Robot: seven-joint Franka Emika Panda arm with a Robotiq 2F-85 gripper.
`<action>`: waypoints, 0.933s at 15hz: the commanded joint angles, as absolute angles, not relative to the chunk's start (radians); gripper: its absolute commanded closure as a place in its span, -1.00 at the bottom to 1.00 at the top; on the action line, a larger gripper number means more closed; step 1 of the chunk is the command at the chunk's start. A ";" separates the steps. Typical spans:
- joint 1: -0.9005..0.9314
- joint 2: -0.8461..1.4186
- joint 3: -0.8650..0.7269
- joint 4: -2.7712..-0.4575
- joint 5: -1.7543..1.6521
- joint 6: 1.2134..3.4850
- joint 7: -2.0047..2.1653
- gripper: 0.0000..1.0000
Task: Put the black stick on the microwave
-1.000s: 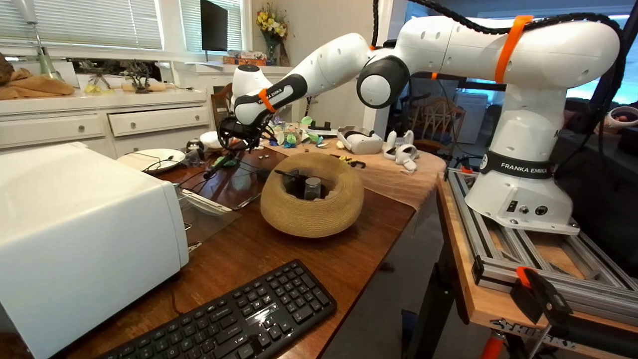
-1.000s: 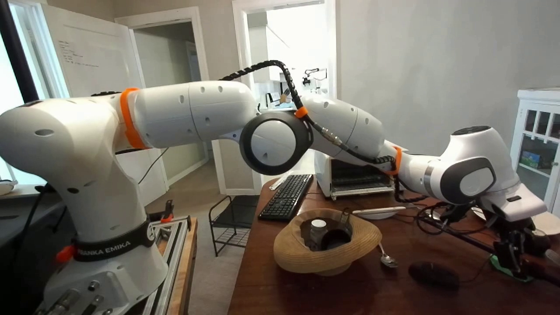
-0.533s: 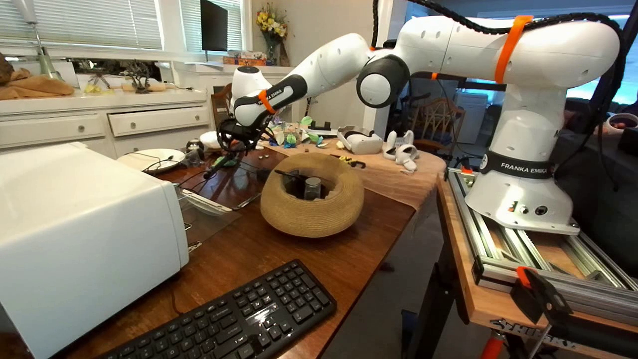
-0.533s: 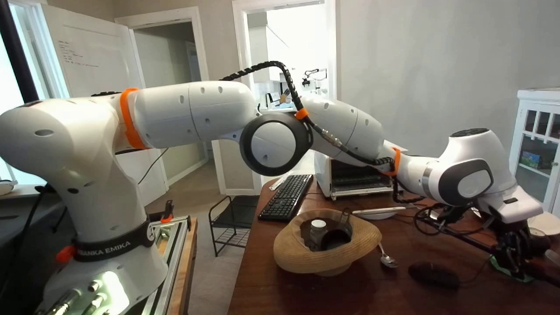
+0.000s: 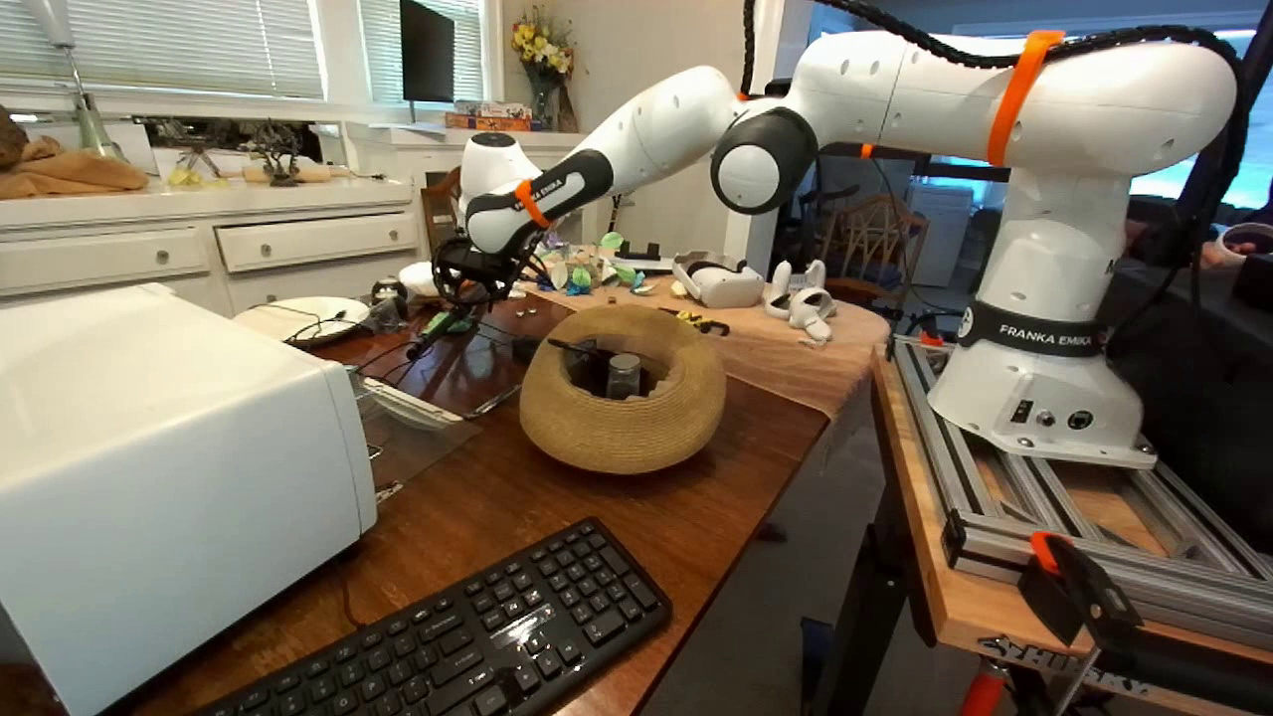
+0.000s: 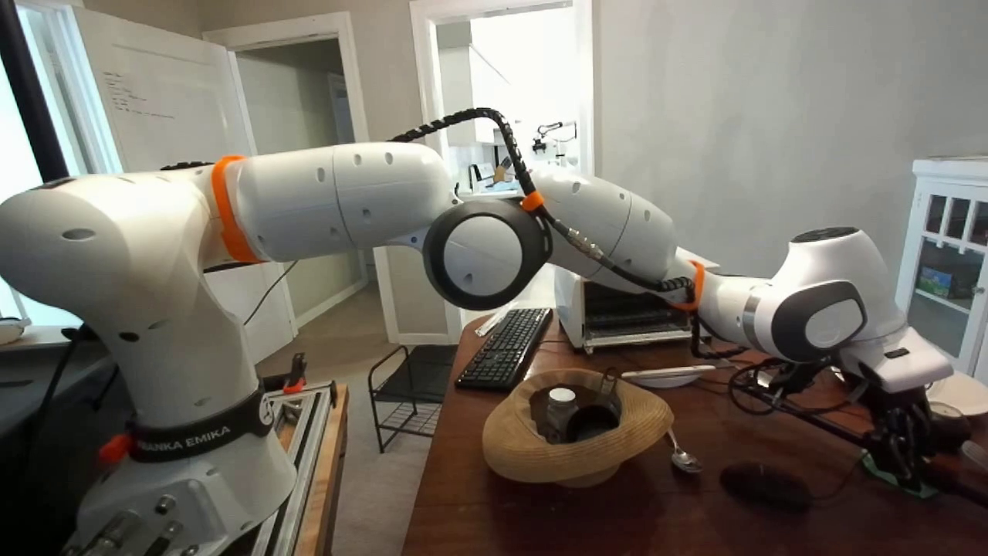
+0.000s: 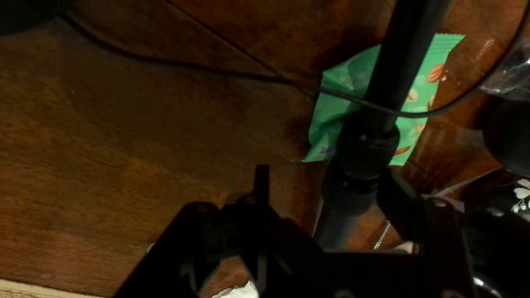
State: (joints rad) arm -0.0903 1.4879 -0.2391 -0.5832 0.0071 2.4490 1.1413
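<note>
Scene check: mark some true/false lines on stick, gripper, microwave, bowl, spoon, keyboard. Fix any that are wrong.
1. In the wrist view, the black stick crosses over the green packet. True.
2. The gripper is shut on the black stick. False: its jaws stand open, with a gap on one side of the black stick.
3. A jar stands inside the woven bowl. True.
4. The black stick rests on top of the microwave. False: it is off it, over by the gripper.
5. The spoon is inside the woven bowl. False: it lies outside, on the table.
6. The keyboard lies on the table. True.
</note>
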 commanded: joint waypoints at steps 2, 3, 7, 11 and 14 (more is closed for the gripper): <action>-0.099 1.487 -0.218 -0.591 -0.012 2.426 1.151 0.26; -0.102 1.484 -0.215 -0.591 -0.009 2.410 1.150 0.45; -0.129 1.505 -0.205 -0.532 0.006 2.244 1.158 1.00; -0.134 1.496 -0.191 -0.514 0.006 2.254 1.184 0.17; -0.122 1.471 -0.192 -0.515 0.019 2.281 1.181 -0.26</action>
